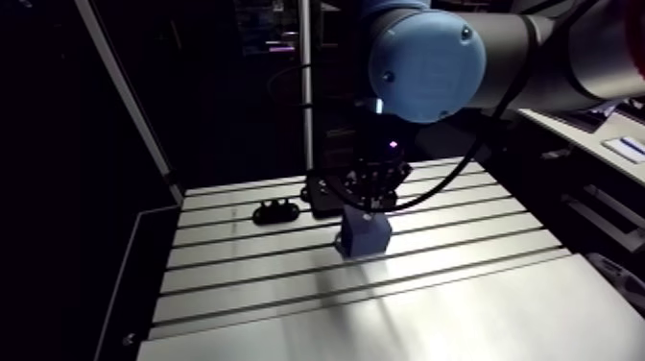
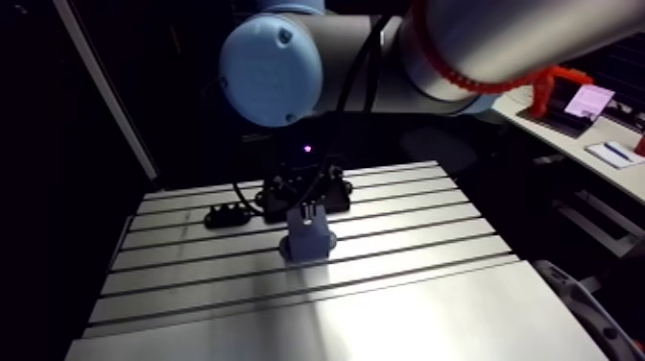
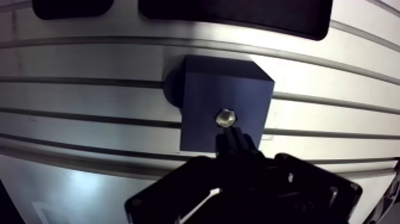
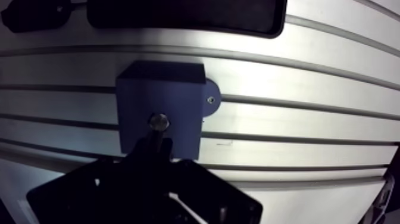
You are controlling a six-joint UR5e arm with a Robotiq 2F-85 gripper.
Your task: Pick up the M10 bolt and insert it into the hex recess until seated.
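Observation:
A dark blue block (image 3: 202,95) stands on the slotted aluminium table (image 3: 89,137), with a round flange showing at its base. The M10 bolt (image 3: 224,117) shows as a shiny metal end over the block's top face, near the middle of it. My gripper (image 3: 229,134) hangs straight over the block, its two dark fingers close together and pinching the bolt at their tips. I cannot see how deep the bolt sits in the block. In the arm view the gripper (image 2: 307,204) is just above the block (image 2: 309,240).
A wide black plate (image 3: 235,15) lies on the table beyond the block, and a smaller black holder (image 1: 276,211) lies to its left. The table's front edge (image 1: 288,346) is near the camera.

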